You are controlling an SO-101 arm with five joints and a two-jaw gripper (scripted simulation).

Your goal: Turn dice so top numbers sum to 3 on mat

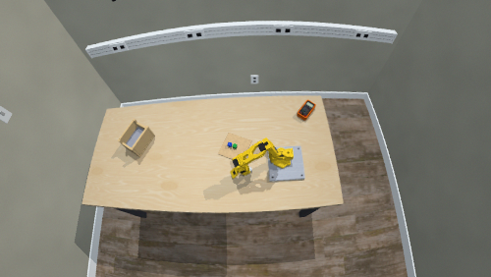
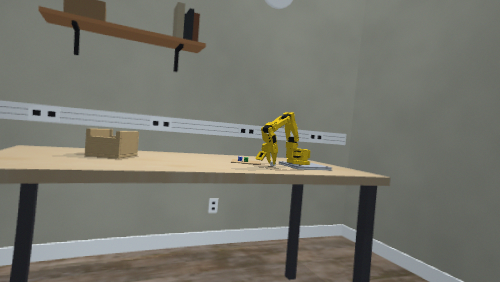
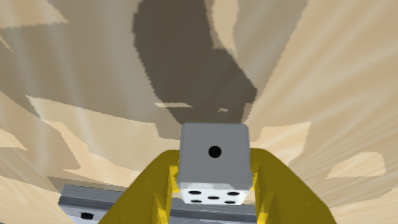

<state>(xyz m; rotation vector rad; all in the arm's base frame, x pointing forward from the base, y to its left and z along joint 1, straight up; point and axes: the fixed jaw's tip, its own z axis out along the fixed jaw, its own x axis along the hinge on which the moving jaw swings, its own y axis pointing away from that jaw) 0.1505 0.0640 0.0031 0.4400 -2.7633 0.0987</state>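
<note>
In the wrist view a grey die [image 3: 215,162] sits between my yellow fingers, its one-dot face turned toward the camera and a several-dot face below it. My gripper [image 3: 215,187] is shut on this grey die, low over the wooden table. From overhead the gripper [image 1: 240,171] is in front of the tan mat [image 1: 235,145], off it. A blue die [image 1: 229,144] and a green die [image 1: 235,145] lie side by side on the mat. From the side view the arm [image 2: 272,142] reaches down to the table beside the mat [image 2: 249,161].
The arm's grey base plate [image 1: 287,164] lies right of the gripper. A cardboard box [image 1: 136,138] stands at the table's far left. An orange multimeter [image 1: 306,110] lies at the back right corner.
</note>
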